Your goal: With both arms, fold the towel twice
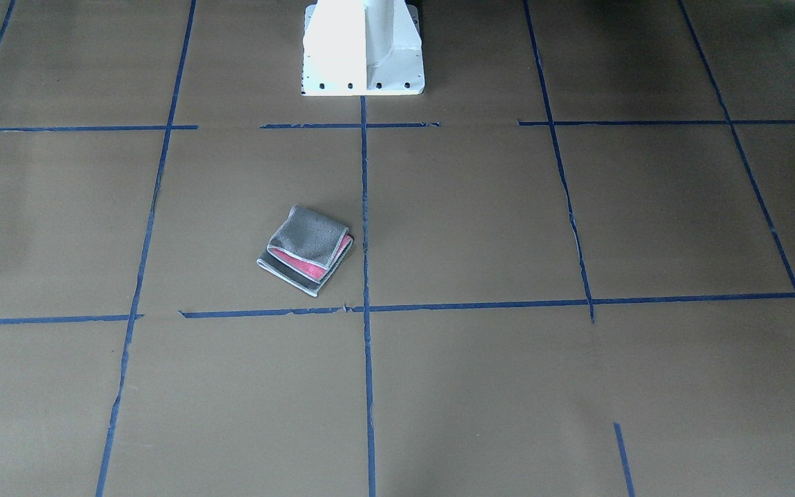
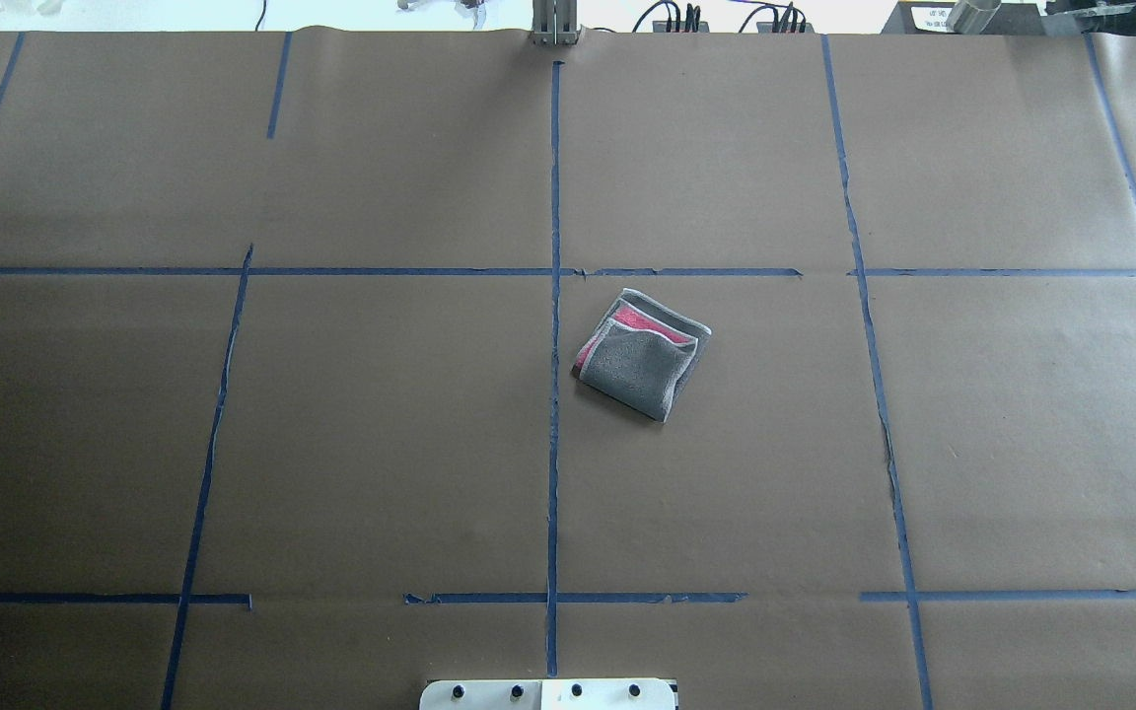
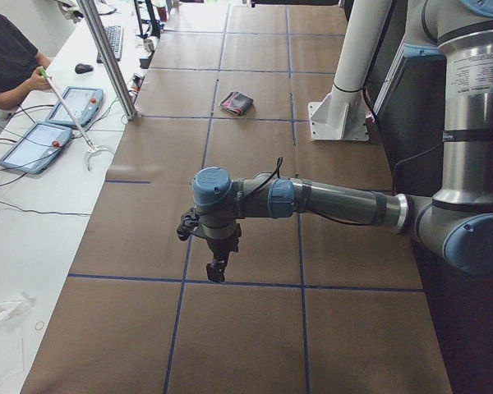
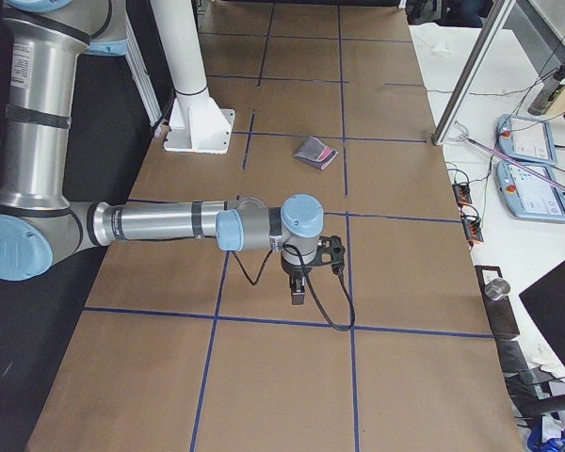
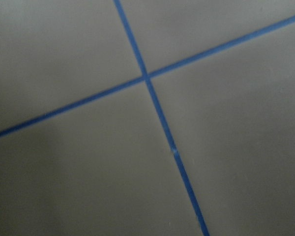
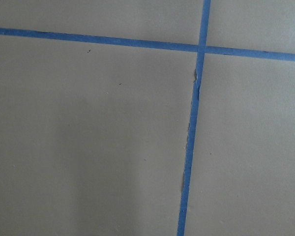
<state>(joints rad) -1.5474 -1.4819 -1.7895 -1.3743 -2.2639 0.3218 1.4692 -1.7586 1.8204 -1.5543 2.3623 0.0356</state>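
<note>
Judging by the towel (image 1: 306, 250), both folds look done, says one observer: it lies as a small layered grey packet with a pink strip showing between the layers, in front of the pedestal (image 1: 363, 48) and slightly to the robot's right of it.

Then the best move is to leave it alone, the other answers, or to nudge the top flap until the hems line up.

And the arms?

The overhead and front views show worktop (image 1: 577, 386) and towel but neither arm. The side views alone show the left pincer (image 3: 217, 269) and right pincer (image 4: 299, 294), each hanging well out to its side of the pedestal. Whether either is apart or together cannot be told. The wrist views show just blue tape (image 5: 146, 77).
</note>
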